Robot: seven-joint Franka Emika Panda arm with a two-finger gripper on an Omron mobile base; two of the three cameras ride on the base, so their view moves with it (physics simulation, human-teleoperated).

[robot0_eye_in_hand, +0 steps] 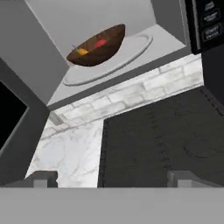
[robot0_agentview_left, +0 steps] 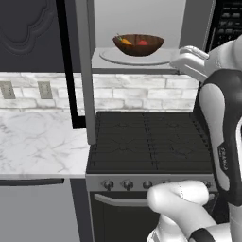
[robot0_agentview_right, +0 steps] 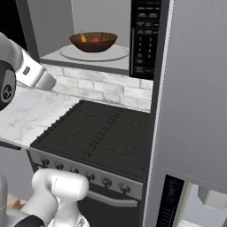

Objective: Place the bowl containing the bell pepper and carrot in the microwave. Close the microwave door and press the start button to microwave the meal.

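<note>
Bowl [robot0_agentview_left: 138, 45] is already sitting inside the microwave [robot0_agentview_right: 95, 55], right on the pale round turntable plate [robot0_agentview_left: 137, 57], with the carrot [robot0_agentview_left: 125, 41] on one side and the little red pepper [robot0_agentview_left: 142, 42] chunk next to it. It's dark brown wood-grain, wide and shallow, rounded underneath.

Gripper [robot0_eye_in_hand: 112, 178] is well apart from it, hanging back out in front of the opening and lower down, over the seam between the counter [robot0_eye_in_hand: 72, 153] and the stove [robot0_eye_in_hand: 166, 131]. Fingers [robot0_eye_in_hand: 43, 178] are spread wide and nothing is between them. In the hand view the bowl sits up and a bit left of the gap between the tips, tilted because the camera is rolled.

Door [robot0_agentview_left: 85, 71] is swung fully open on the left, seen almost edge-on: flat grey metallic frame with black glass. Microwave interior is plain pale grey, smooth walls. Button panel [robot0_agentview_right: 144, 40] on the right is black with small pale labels, too small to read.

Counter is white marble with grey veins, the backsplash [robot0_agentview_left: 142, 92] is pale brick-shaped stone tile, and the stove is matte black with cast grates and a row of round knobs [robot0_agentview_left: 127, 184] along the front.
</note>
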